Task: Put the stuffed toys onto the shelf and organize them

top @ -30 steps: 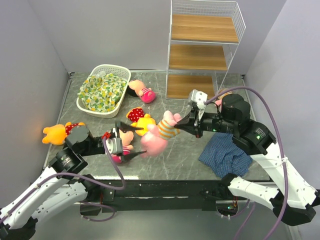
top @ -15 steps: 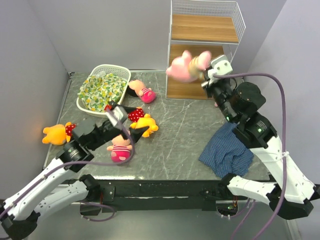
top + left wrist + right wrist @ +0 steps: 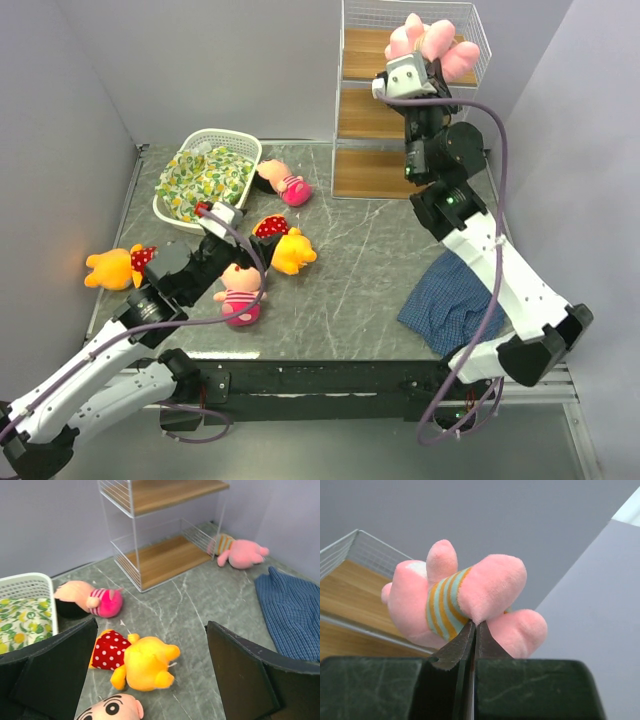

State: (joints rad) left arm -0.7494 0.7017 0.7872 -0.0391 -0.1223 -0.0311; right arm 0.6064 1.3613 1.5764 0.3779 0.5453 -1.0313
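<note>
My right gripper (image 3: 425, 52) is shut on a pink striped piglet (image 3: 432, 36) and holds it high at the top tier of the shelf (image 3: 405, 115). In the right wrist view the fingertips (image 3: 475, 626) pinch the piglet (image 3: 455, 600) above the top board (image 3: 345, 587). My left gripper (image 3: 240, 248) is open and empty, high over a yellow bear (image 3: 286, 248) and a doll (image 3: 240, 295). A second doll (image 3: 283, 183) lies near the basket. A second bear (image 3: 110, 267) lies far left. The other piglet (image 3: 240, 553) lies beside the shelf (image 3: 160, 555).
A white lattice basket (image 3: 238, 140) with a green-yellow cloth (image 3: 203, 183) stands at the back left. A blue plaid cloth (image 3: 450, 305) lies at the front right and shows in the left wrist view (image 3: 292, 612). Grey walls close in on both sides.
My right arm has swung up with the piglet from the table to the shelf's top tier. My left gripper has drawn back from the piglet.
</note>
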